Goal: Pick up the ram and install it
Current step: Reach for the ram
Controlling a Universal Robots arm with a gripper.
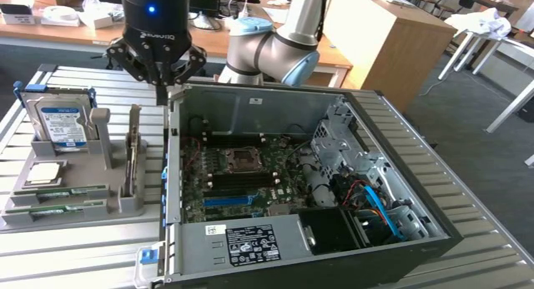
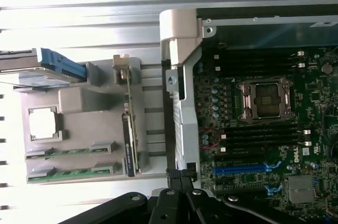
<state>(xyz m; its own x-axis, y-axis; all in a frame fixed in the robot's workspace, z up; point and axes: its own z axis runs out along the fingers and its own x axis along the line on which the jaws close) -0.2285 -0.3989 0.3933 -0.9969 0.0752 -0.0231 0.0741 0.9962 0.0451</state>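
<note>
Hovering above the case (image 1: 250, 107) wall beside the tray (image 1: 79, 164), your gripper (image 1: 164, 89) has its fingers pinched together on nothing. You have not yet picked up the ram (image 1: 65, 191): two sticks lie flat in the tray, well apart from the gripper. The motherboard (image 1: 242, 176) memory slots look empty, so by my reading both pickup and install remain.

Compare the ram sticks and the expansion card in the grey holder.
The ram sticks sit low and lengthwise; the expansion card stands taller. The ram sticks are green; the expansion card shows a metal bracket. Both sit in the grey holder, outside the case.
</note>
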